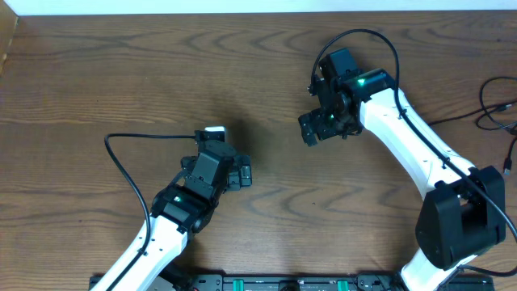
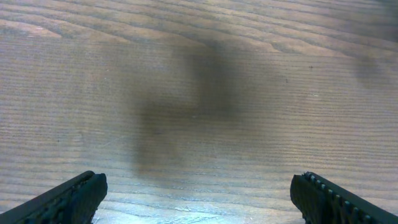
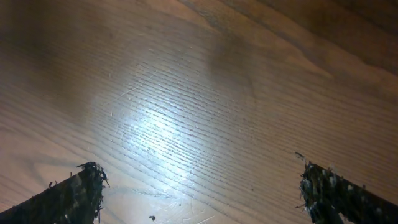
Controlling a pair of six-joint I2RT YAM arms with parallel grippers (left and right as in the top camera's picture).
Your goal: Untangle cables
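Note:
Thin black cables loop at the table's far right edge and run out of the overhead view; I cannot make out their plug ends or a white cord. My left gripper hangs over bare wood left of centre, open, far from the cables. In the left wrist view, the left gripper has only table between its fingertips. My right gripper sits right of centre, open, well left of the cables. In the right wrist view, the right gripper holds nothing between its frayed pads.
A thicker black wire arcs off the left arm, and another loops above the right arm's wrist. The wooden table fills the view. The arm bases stand at the front edge.

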